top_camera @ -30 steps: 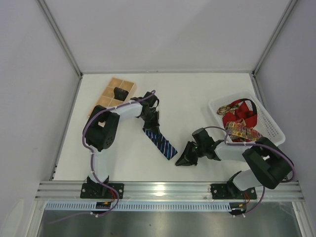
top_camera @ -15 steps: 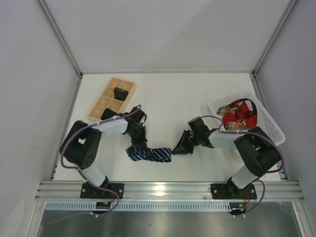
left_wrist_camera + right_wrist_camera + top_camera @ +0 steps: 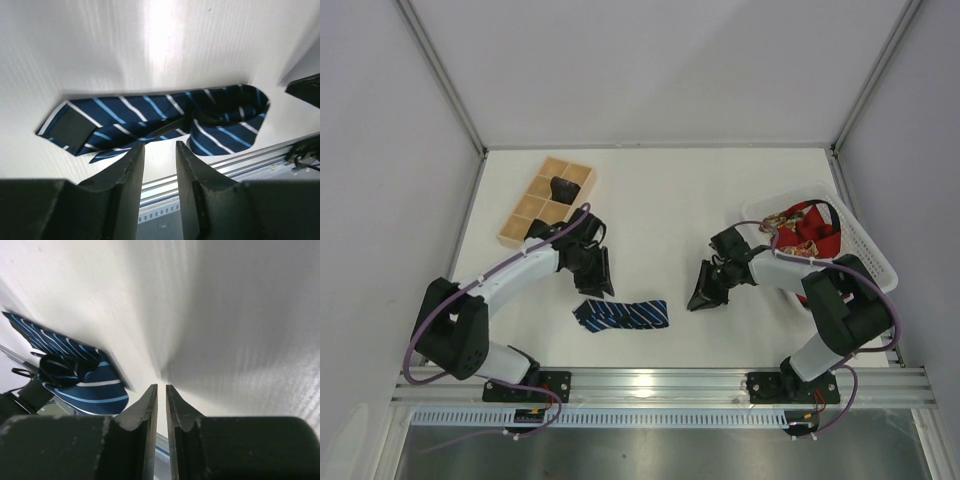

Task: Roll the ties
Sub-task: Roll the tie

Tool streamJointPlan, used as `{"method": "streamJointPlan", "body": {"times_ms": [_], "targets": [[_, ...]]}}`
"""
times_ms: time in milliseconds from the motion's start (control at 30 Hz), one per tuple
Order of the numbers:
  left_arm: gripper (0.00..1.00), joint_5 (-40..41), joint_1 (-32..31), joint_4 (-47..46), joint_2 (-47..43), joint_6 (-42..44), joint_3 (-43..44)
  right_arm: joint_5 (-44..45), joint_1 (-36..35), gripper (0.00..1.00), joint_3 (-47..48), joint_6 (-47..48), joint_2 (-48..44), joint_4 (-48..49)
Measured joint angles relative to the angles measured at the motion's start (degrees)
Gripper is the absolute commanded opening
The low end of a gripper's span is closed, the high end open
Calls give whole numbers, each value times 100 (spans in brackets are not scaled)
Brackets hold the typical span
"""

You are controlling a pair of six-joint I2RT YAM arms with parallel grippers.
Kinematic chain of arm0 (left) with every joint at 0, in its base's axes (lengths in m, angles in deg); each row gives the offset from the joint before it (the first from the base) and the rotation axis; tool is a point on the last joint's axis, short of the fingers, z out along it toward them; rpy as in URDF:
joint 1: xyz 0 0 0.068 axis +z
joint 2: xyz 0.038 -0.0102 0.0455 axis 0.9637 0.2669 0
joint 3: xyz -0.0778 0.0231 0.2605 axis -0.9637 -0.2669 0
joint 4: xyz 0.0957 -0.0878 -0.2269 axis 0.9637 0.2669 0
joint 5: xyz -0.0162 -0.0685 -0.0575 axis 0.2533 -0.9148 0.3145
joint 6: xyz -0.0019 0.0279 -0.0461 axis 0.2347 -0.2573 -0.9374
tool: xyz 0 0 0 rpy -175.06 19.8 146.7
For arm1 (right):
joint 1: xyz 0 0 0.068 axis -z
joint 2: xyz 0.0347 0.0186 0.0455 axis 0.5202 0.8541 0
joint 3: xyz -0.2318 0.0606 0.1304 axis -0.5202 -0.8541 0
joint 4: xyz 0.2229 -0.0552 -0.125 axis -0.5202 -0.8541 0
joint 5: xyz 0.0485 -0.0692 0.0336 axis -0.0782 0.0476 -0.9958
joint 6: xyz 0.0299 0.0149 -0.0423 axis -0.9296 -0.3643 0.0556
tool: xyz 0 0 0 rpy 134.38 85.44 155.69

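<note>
your left claw (image 3: 604, 285) has let go of the navy tie (image 3: 622, 315), fingers now spread near it; your right claw (image 3: 700, 299) is barely parted, empty.

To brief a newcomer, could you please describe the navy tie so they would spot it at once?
On the white table, look near the front edge, left of centre. The navy tie lies there, folded. Its pale diagonal stripes set it apart from the red and gold ties in the white basket and the dark roll in the wooden tray.
</note>
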Motion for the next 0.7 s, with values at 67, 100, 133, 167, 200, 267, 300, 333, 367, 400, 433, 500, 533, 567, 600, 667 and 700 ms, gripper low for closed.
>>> {"method": "streamJointPlan", "body": {"times_ms": [67,100,133,167,200,267,300,333,367,400,433,500,533,567,600,667,700], "targets": [[36,52,0,83,-76,46,-103,0,11,17,-57,42,-66,-26],[36,96,0,125,-94,59,-195,-2,11,17,-87,39,-105,-20],[36,155,0,166,-105,59,-308,-2,11,17,-127,28,-160,-13],[37,195,0,219,-105,59,-433,-7,11,17,-170,9,-214,2],[37,249,0,260,-107,57,-555,-9,13,17,-199,-17,-249,20],[38,352,0,323,-133,44,-763,-20,11,17,-240,-74,-295,48],[40,415,0,369,-153,33,-837,-31,13,17,-249,-111,-308,72],[41,483,0,404,-188,9,-905,-39,13,17,-254,-133,-317,94],[41,540,0,437,-229,-11,-946,-52,15,17,-254,-168,-321,116],[41,603,0,439,-284,-28,-986,-55,15,17,-254,-188,-326,136],[41,640,0,437,-330,-48,-1019,-63,15,17,-254,-197,-326,153],[40,678,0,428,-369,-50,-1060,-74,15,17,-254,-214,-326,162],[40,691,2,402,-369,-50,-1086,-87,15,17,-254,-214,-326,162],[40,715,0,376,-369,-50,-1119,-103,15,17,-254,-214,-326,164],[40,723,0,358,-369,-50,-1152,-114,15,17,-254,-214,-326,164],[40,726,2,282,-369,-46,-1220,-129,15,16,-258,-214,-326,175],[40,719,2,245,-369,-44,-1246,-138,15,16,-264,-214,-326,186]]}}
